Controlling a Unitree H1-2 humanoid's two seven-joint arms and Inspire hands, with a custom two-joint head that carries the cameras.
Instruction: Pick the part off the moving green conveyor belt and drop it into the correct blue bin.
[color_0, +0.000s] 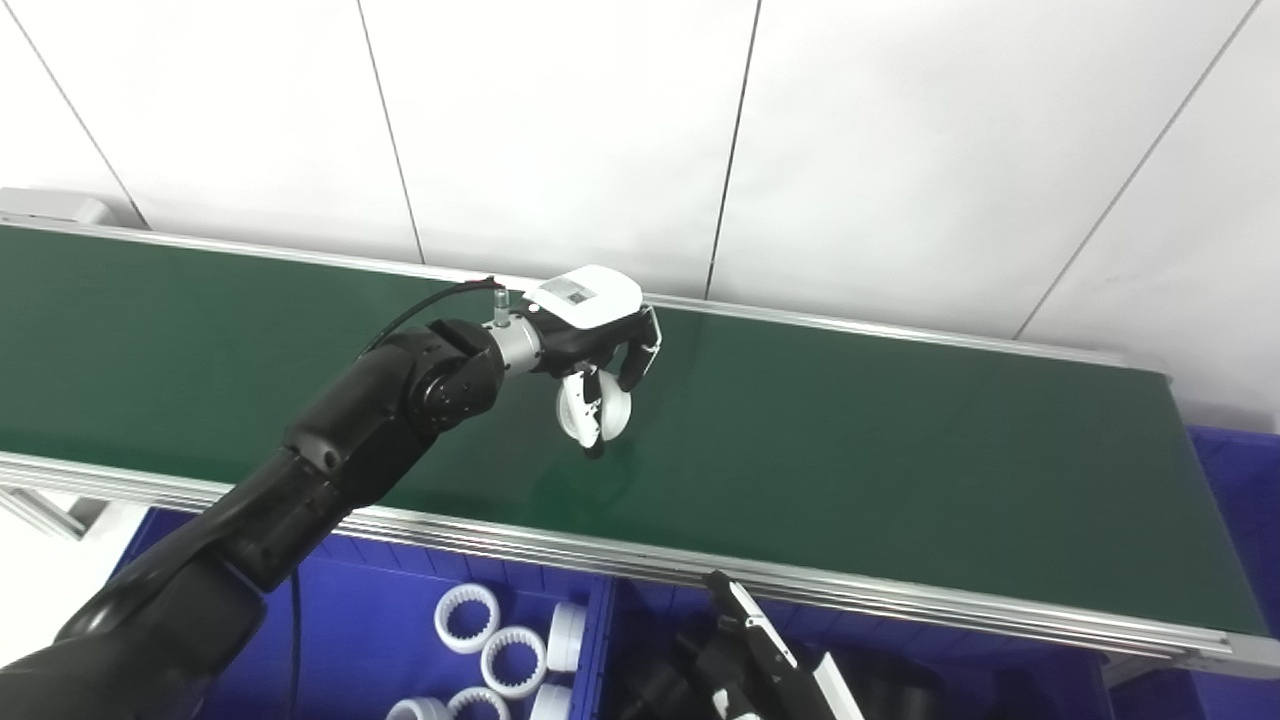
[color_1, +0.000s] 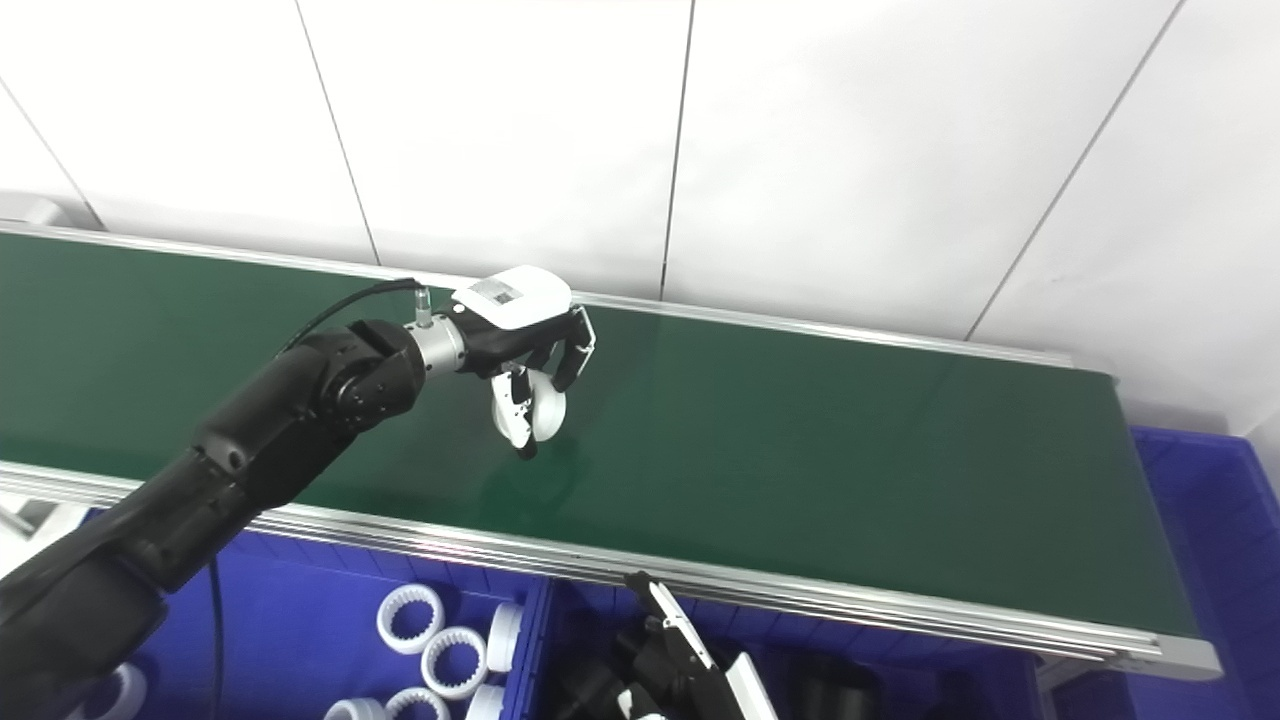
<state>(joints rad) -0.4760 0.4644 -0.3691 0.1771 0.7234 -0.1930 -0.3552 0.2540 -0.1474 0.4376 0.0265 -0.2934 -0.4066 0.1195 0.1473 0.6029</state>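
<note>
My left hand (color_0: 590, 345) hangs over the middle of the green conveyor belt (color_0: 850, 450), fingers curled down around a white ring part (color_0: 597, 411) that it holds just above the belt surface. The same hand (color_1: 520, 330) and white part (color_1: 532, 413) show in the right eye view. My right hand (color_0: 745, 655) sits low at the bottom edge, below the belt's near rail, over the bin of dark parts; only its fingers (color_1: 672, 622) show, pointing up.
A blue bin (color_0: 380, 620) at the lower left holds several white toothed rings (color_0: 468, 618). Beside it, a bin (color_0: 900, 680) holds dark parts. Another blue bin (color_0: 1235, 480) stands past the belt's right end. An aluminium rail (color_0: 900, 590) edges the belt's near side.
</note>
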